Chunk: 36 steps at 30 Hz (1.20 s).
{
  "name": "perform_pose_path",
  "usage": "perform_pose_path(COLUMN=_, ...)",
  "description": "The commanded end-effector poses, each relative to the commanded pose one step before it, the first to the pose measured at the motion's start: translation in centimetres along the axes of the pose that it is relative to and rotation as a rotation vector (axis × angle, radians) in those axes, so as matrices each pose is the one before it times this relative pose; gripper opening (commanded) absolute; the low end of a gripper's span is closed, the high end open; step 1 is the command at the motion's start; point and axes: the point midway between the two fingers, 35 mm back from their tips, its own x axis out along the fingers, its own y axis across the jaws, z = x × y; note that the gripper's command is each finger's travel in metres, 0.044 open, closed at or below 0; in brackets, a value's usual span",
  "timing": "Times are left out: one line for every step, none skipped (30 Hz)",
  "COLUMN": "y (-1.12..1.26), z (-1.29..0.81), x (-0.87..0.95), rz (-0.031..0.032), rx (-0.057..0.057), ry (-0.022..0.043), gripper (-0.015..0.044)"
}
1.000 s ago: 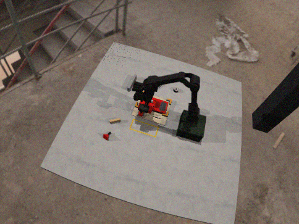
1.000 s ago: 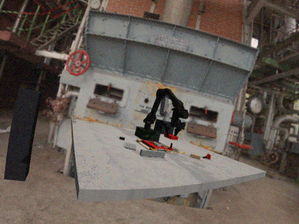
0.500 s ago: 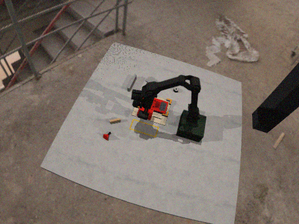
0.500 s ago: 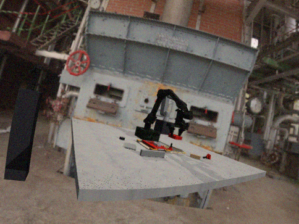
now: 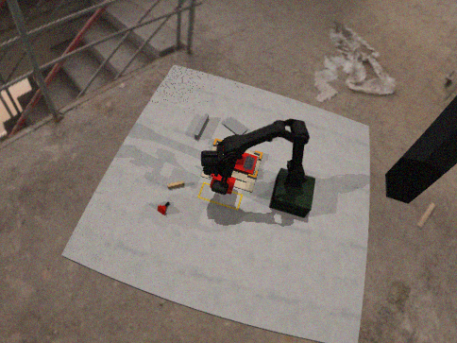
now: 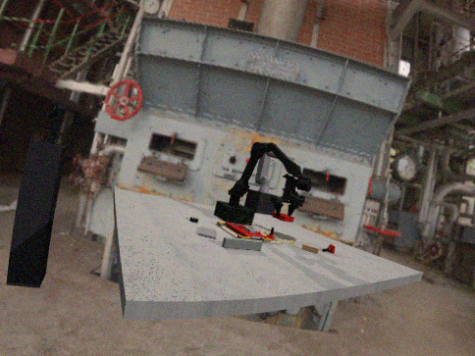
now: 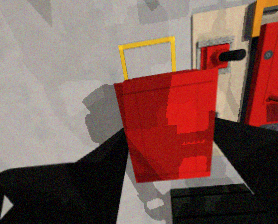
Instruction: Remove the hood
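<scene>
- Red hood (image 7: 170, 127) sat clamped between the gripper's (image 7: 167, 150) dark fingers, which stood fairly wide across the panel's breadth.
- In the wrist view the hood hung clear of the table (image 7: 45, 90), casting a shadow on the grey surface below.
- Beyond the hood's far edge lay the yellow-outlined marked area (image 7: 147, 44), partly hidden by the panel.
- From the top view the gripper (image 5: 220, 180) held the hood (image 5: 224, 183) at the near edge of the toy car (image 5: 245, 163), just over the upper side of the marked area (image 5: 219, 202).
- The toy car rested on a beige base plate (image 5: 245, 181) with orange corner marks, beside the arm's dark green pedestal (image 5: 283, 204).
- In the exterior view the hood (image 6: 283, 216) was visibly raised above the table (image 6: 196, 270).
- A small wooden block (image 5: 176, 184) and a small red piece (image 5: 162, 208) lay well apart to the side.
</scene>
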Motion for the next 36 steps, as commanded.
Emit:
perform_pose_path(y=0.493, z=-0.381, x=0.020, rz=-0.00505, rx=0.0047, ry=0.00254, gripper=0.0000)
perform_pose_path(y=0.000, z=0.001, x=0.010, rz=0.00000, rx=0.0000, ry=0.00000, gripper=0.0000)
perform_pose_path(y=0.001, z=0.002, x=0.020, rz=0.00000, rx=0.0000, ry=0.00000, gripper=0.0000)
perform_pose_path(y=0.001, z=0.003, x=0.030, rz=0.00000, rx=0.0000, ry=0.00000, gripper=0.0000)
perform_pose_path(y=0.002, z=0.004, x=0.039, rz=0.00000, rx=0.0000, ry=0.00000, gripper=0.0000)
perform_pose_path(y=0.002, z=0.005, x=0.049, rz=0.00000, rx=0.0000, ry=0.00000, gripper=0.0000)
perform_pose_path(y=0.003, z=0.006, x=0.057, rz=0.00000, rx=0.0000, ry=0.00000, gripper=0.0000)
perform_pose_path(y=0.003, z=0.006, x=0.059, rz=0.00000, rx=0.0000, ry=0.00000, gripper=0.0000)
perform_pose_path(y=0.003, z=0.006, x=0.060, rz=0.00000, rx=0.0000, ry=0.00000, gripper=0.0000)
perform_pose_path(y=0.003, z=0.006, x=0.060, rz=0.00000, rx=0.0000, ry=0.00000, gripper=0.0000)
perform_pose_path(y=0.003, z=0.006, x=0.060, rz=0.00000, rx=0.0000, ry=0.00000, gripper=0.0000)
perform_pose_path(y=0.003, z=0.006, x=0.060, rz=0.00000, rx=0.0000, ry=0.00000, gripper=0.0000)
perform_pose_path(y=0.003, z=0.006, x=0.060, rz=0.00000, rx=0.0000, ry=0.00000, gripper=0.0000)
perform_pose_path(y=0.003, z=0.006, x=0.060, rz=0.00000, rx=0.0000, ry=0.00000, gripper=0.0000)
perform_pose_path(y=0.002, z=0.006, x=0.060, rz=0.00000, rx=0.0000, ry=0.00000, gripper=0.0000)
perform_pose_path(y=0.002, z=0.005, x=0.060, rz=0.00000, rx=0.0000, ry=0.00000, gripper=0.0000)
perform_pose_path(y=0.002, z=0.005, x=0.060, rz=0.00000, rx=0.0000, ry=0.00000, gripper=0.0000)
perform_pose_path(y=0.002, z=0.005, x=0.060, rz=0.00000, rx=0.0000, ry=0.00000, gripper=0.0000)
perform_pose_path(y=0.002, z=0.005, x=0.060, rz=0.00000, rx=0.0000, ry=0.00000, gripper=0.0000)
perform_pose_path(y=0.002, z=0.005, x=0.060, rz=0.00000, rx=0.0000, ry=0.00000, gripper=0.0000)
perform_pose_path(y=0.002, z=0.005, x=0.060, rz=0.00000, rx=0.0000, ry=0.00000, gripper=0.0000)
perform_pose_path(y=0.002, z=0.005, x=0.060, rz=0.00000, rx=0.0000, ry=0.00000, gripper=0.0000)
perform_pose_path(y=0.002, z=0.005, x=0.060, rz=0.00000, rx=0.0000, ry=0.00000, gripper=0.0000)
perform_pose_path(y=0.002, z=0.004, x=0.060, rz=0.00000, rx=0.0000, ry=0.00000, gripper=0.0000)
perform_pose_path(y=0.002, z=0.004, x=0.060, rz=0.00000, rx=0.0000, ry=0.00000, gripper=0.0000)
perform_pose_path(y=0.002, z=0.004, x=0.060, rz=0.00000, rx=0.0000, ry=0.00000, gripper=0.0000)
perform_pose_path(y=0.002, z=0.004, x=0.060, rz=0.00000, rx=0.0000, ry=0.00000, gripper=0.0000)
perform_pose_path(y=0.002, z=0.004, x=0.060, rz=0.00000, rx=0.0000, ry=0.00000, gripper=0.0000)
perform_pose_path(y=0.002, z=0.004, x=0.060, rz=0.00000, rx=0.0000, ry=0.00000, gripper=0.0000)
perform_pose_path(y=0.002, z=0.004, x=0.060, rz=0.00000, rx=0.0000, ry=0.00000, gripper=0.0000)
perform_pose_path(y=0.002, z=0.004, x=0.060, rz=0.00000, rx=0.0000, ry=0.00000, gripper=0.0000)
perform_pose_path(y=0.002, z=0.004, x=0.060, rz=0.00000, rx=0.0000, ry=0.00000, gripper=0.0000)
perform_pose_path(y=0.002, z=0.003, x=0.060, rz=0.00000, rx=0.0000, ry=0.00000, gripper=0.0000)
perform_pose_path(y=0.002, z=0.003, x=0.060, rz=0.00000, rx=0.0000, ry=0.00000, gripper=0.0000)
perform_pose_path(y=0.001, z=0.003, x=0.060, rz=0.00000, rx=0.0000, ry=0.00000, gripper=0.0000)
perform_pose_path(y=0.001, z=0.003, x=0.060, rz=0.00000, rx=0.0000, ry=0.00000, gripper=0.0000)
